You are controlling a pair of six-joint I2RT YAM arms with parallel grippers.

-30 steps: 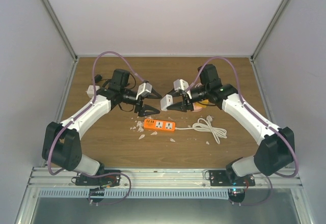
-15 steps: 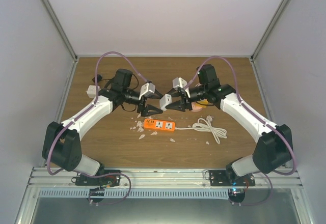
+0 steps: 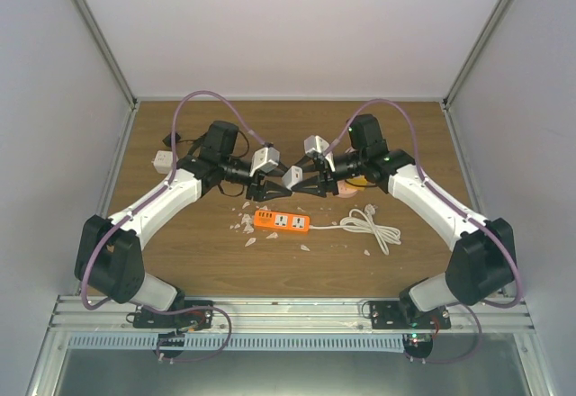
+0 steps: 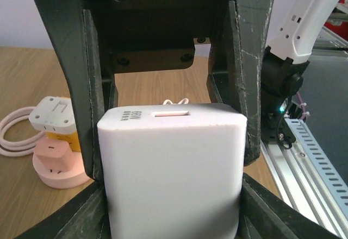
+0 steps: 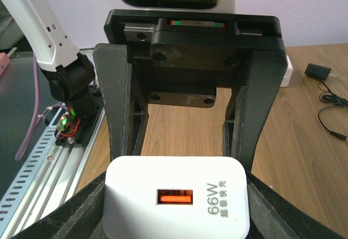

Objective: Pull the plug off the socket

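Seemingly left hand [image 3: 278, 178] and right hand [image 3: 303, 181] both clamp the plug [image 4: 173, 163], port face up.

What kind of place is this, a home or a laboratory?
Probably a laboratory test cell: plain white walls enclose a wooden table, and the left arm and right arm are bolted to an aluminium rail.

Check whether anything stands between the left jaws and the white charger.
Nothing visible does. The white charger sits inside the left gripper, between its jaws, and the right gripper holds it from the opposite side.
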